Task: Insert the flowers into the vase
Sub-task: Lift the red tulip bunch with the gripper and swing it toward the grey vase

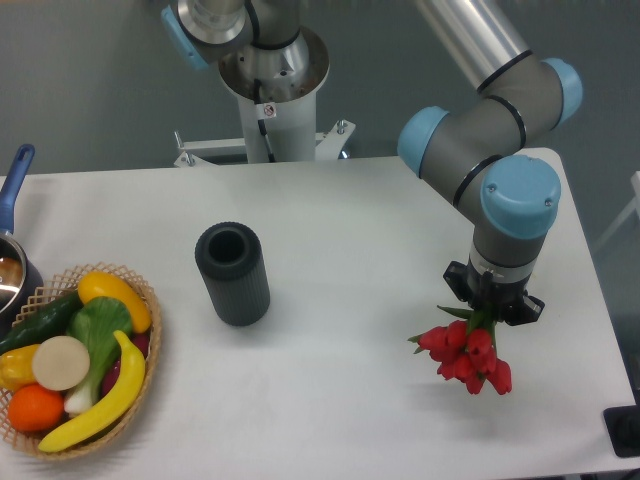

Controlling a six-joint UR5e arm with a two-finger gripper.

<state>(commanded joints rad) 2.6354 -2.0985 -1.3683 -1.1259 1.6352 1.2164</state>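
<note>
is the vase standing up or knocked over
Upright: the vase stands on the table with its round mouth facing up. The flowers are not in it.

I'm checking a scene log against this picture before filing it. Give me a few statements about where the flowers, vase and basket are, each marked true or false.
1. The flowers are already standing in the vase. False: they hang at the gripper, far to the right of the vase in the picture.
2. The vase stands upright with its mouth empty. True.
3. The basket of fruit and vegetables sits at the table's left edge in the picture. True.
4. The vase is white and smooth. False: it is dark grey-black with a ribbed side.
5. The tulip buds are red. True.
</note>
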